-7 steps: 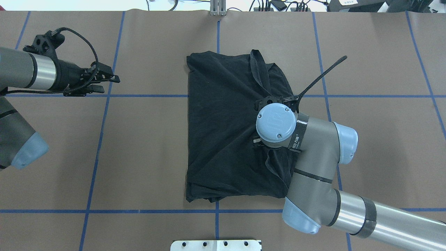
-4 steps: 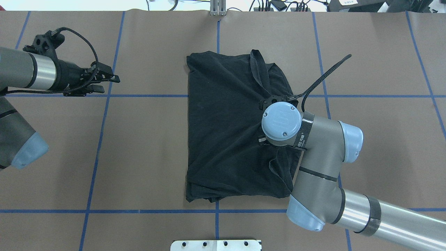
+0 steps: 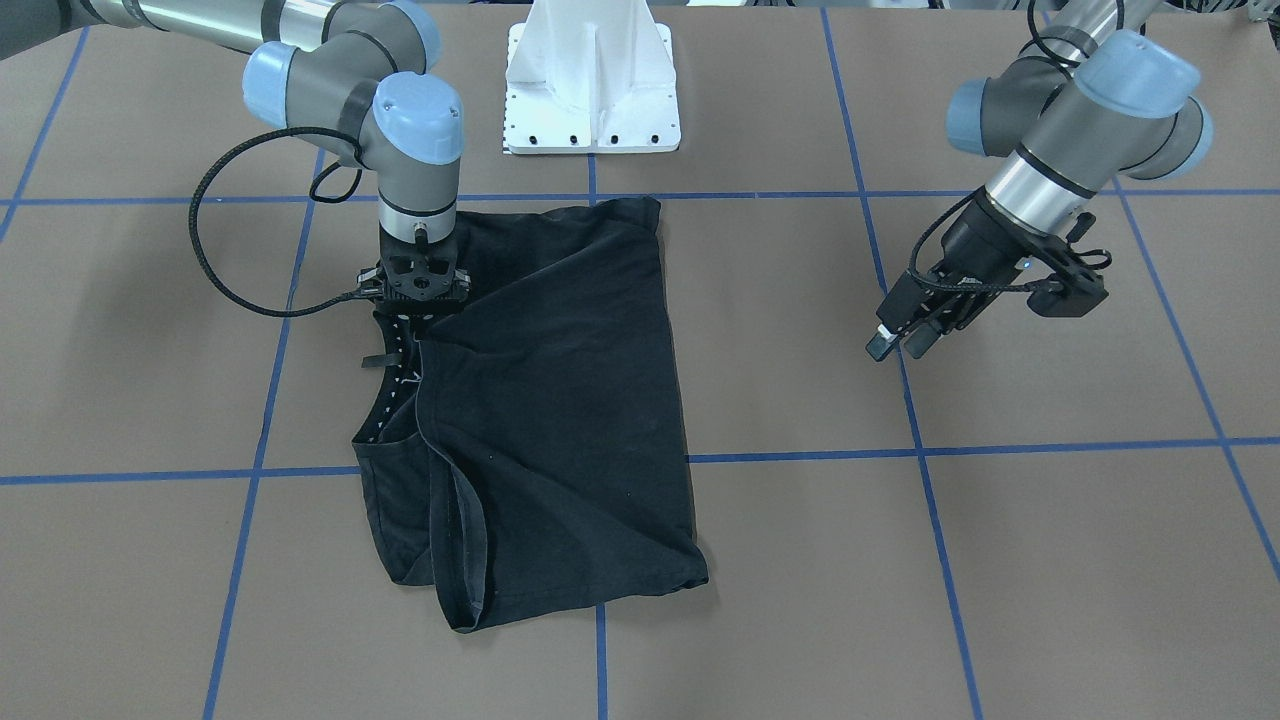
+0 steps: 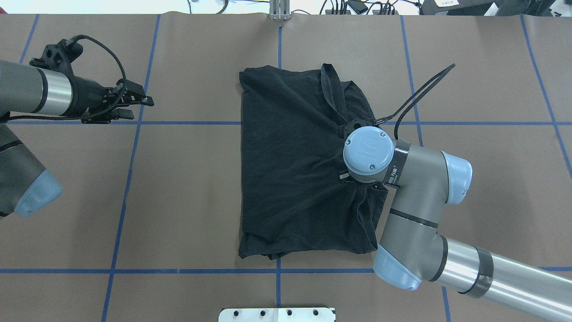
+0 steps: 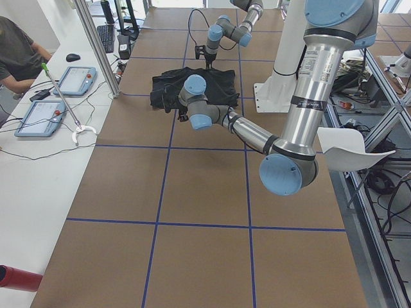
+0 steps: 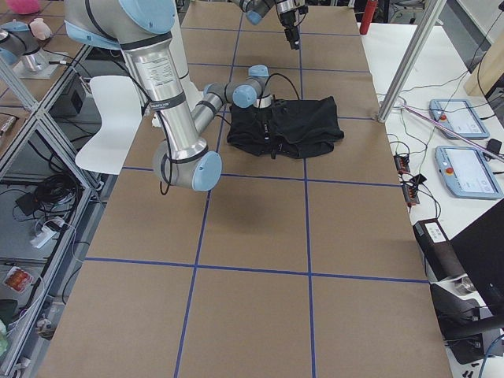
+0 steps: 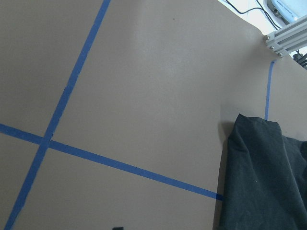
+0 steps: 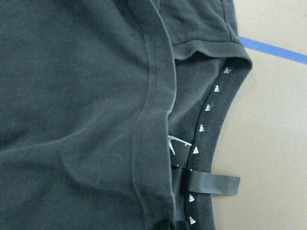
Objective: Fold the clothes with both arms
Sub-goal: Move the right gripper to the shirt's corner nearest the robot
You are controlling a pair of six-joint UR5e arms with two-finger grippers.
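Note:
The black T-shirt [image 4: 286, 170] [image 3: 560, 400] lies folded into a rough rectangle at the table's middle. My right gripper [image 3: 415, 300] points straight down at its edge on my right, mostly hidden under the wrist in the overhead view. It is shut on a fold of the fabric, and creases fan out from the grip. The right wrist view shows the T-shirt [image 8: 72, 120] close up, with the collar [image 8: 206, 115] and its white triangle print. My left gripper [image 4: 143, 109] [image 3: 897, 346] hovers open and empty over bare table, well away from the T-shirt [image 7: 259, 177].
The white pedestal base [image 3: 592, 90] stands at the table's robot side. Blue tape lines [image 4: 178, 123] grid the brown table. A black cable [image 4: 420, 96] loops off my right wrist. A seated person [image 5: 16, 51] and tablets [image 5: 42, 119] are at a side desk.
My right arm has moved to the right with the fabric in its grip, drawing the shirt's creases that way. The left arm has not moved.

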